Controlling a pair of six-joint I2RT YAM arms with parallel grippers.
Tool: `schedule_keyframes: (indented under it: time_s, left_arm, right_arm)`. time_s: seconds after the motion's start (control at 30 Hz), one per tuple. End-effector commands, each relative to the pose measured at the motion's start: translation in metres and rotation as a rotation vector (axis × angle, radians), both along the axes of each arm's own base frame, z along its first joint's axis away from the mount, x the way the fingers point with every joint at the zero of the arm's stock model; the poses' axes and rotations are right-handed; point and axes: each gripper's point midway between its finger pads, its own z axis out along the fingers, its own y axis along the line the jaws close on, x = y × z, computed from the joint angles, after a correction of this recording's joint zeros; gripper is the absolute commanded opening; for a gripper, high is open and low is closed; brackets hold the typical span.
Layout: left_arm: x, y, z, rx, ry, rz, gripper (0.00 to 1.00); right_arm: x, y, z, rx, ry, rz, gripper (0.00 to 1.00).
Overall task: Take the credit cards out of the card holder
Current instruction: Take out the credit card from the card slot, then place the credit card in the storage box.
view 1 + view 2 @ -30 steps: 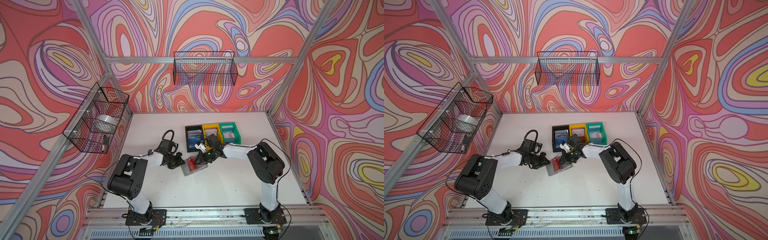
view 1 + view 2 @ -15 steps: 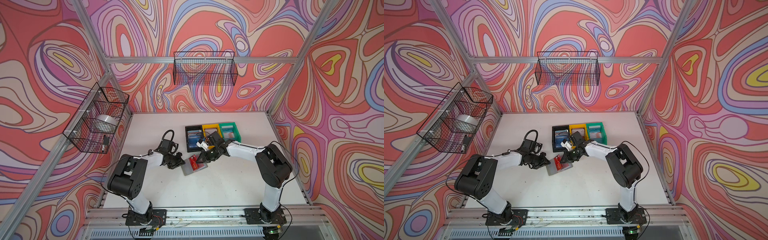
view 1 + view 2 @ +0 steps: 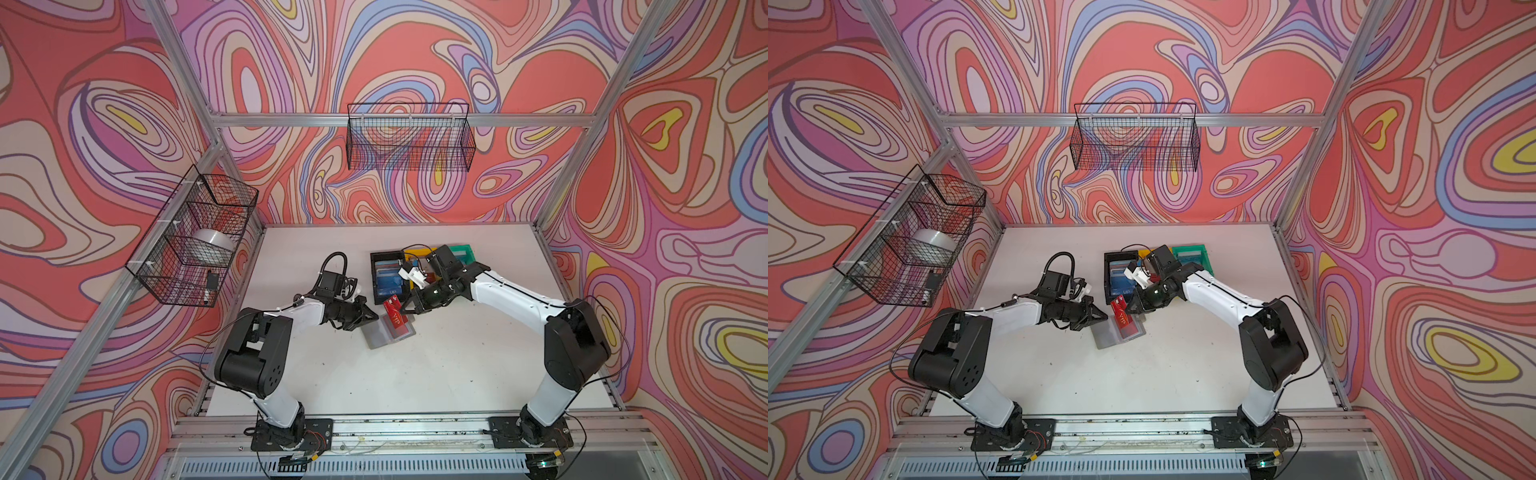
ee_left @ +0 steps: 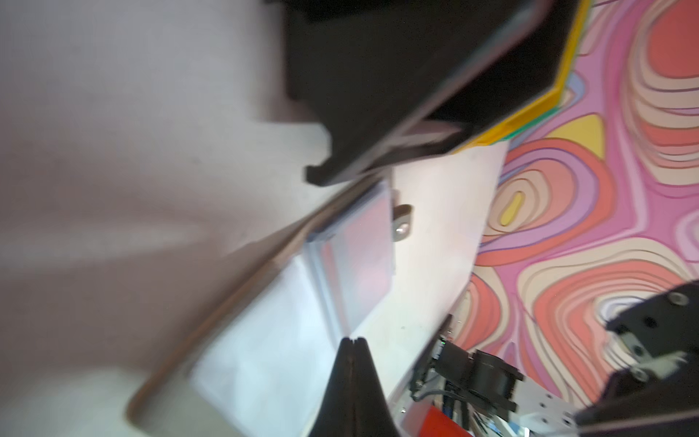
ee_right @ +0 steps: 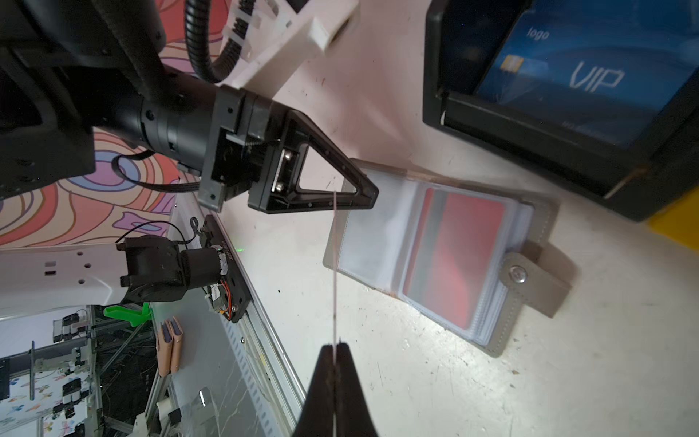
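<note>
The grey card holder [image 3: 379,335] [image 3: 1109,336] lies open on the white table, its snap tab [image 5: 539,282] folded out. One red card [image 5: 461,257] sits in its clear sleeve, back side up. My right gripper [image 3: 405,309] [image 3: 1130,309] [image 5: 334,345] is shut on a red VIP credit card [image 3: 395,318] [image 3: 1122,319] and holds it tilted above the holder; the right wrist view shows it edge-on [image 5: 334,265]. My left gripper [image 3: 376,316] [image 3: 1104,318] [image 4: 352,340] [image 5: 372,196] is shut, with nothing between its jaws. Its tip hovers over the holder's left flap [image 4: 264,340].
A black bin [image 3: 374,274] [image 5: 529,113] just behind the holder holds blue VIP cards [image 5: 590,75]. A yellow bin [image 3: 415,252] and a green bin [image 3: 462,251] stand beside it under my right wrist. Wire baskets hang on the left wall [image 3: 195,232] and the back wall [image 3: 409,141].
My right arm's elbow has swung out to the right, and the red card in its jaws has shifted slightly away from the holder. The left arm has lifted a little and shifted slightly sideways.
</note>
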Motion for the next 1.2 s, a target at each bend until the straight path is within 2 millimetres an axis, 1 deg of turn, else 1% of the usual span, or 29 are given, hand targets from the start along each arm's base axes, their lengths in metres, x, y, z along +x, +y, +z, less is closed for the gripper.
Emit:
schedule_keyframes:
  time_s: [0.0,0.1,0.17,0.23,0.3,0.4,0.43,0.53,0.67,0.8,0.83,0.87,0.93,1.17]
  left_arm:
    - [0.013,-0.017,0.064,-0.25,-0.091,-0.014,0.0]
    - [0.02,-0.022,0.096,-0.41,-0.151,0.016,0.0]
    - [0.024,-0.023,0.114,-0.51,-0.201,0.037,0.0]
    - [0.026,-0.024,0.123,-0.586,-0.219,0.042,0.0]
    - [0.028,-0.023,0.123,-0.644,-0.218,0.053,0.0]
    - [0.028,-0.023,0.109,-0.627,-0.207,0.067,0.0]
    - [0.027,-0.023,0.11,-0.626,-0.214,0.064,0.0]
    - [0.022,-0.022,0.118,-0.628,-0.241,0.055,0.0]
    - [0.018,-0.022,0.137,-0.633,-0.298,0.028,0.0]
    - [0.013,-0.022,0.151,-0.616,-0.352,-0.009,0.0]
    - [0.011,-0.022,0.154,-0.61,-0.363,-0.019,0.02]
    - [0.009,-0.022,0.156,-0.601,-0.372,-0.025,0.05]
    - [0.007,-0.022,0.158,-0.584,-0.384,-0.034,0.08]
    - [-0.001,-0.02,0.154,-0.511,-0.393,-0.051,0.11]
  right_arm:
    - [-0.002,-0.015,0.024,0.009,-0.047,0.022,0.0]
    - [0.0,-0.017,0.048,0.09,-0.063,0.011,0.0]
    - [-0.001,-0.016,0.059,0.138,-0.063,0.007,0.0]
    - [-0.003,-0.014,0.065,0.17,-0.058,0.015,0.0]
    - [-0.002,-0.013,0.067,0.186,-0.048,0.013,0.0]
    - [0.0,-0.013,0.065,0.196,-0.037,0.005,0.0]
    - [0.002,-0.014,0.064,0.2,-0.033,-0.003,0.0]
    - [0.007,-0.017,0.064,0.243,-0.007,-0.021,0.0]
    - [0.015,-0.024,0.062,0.29,0.032,-0.042,0.0]
    - [0.017,-0.023,0.064,0.344,0.061,-0.037,0.0]
    - [0.018,-0.022,0.066,0.357,0.062,-0.037,0.0]
    - [0.018,-0.022,0.068,0.365,0.062,-0.038,0.0]
    - [0.019,-0.021,0.072,0.387,0.064,-0.032,0.0]
    - [0.02,-0.017,0.078,0.43,0.081,-0.022,0.0]
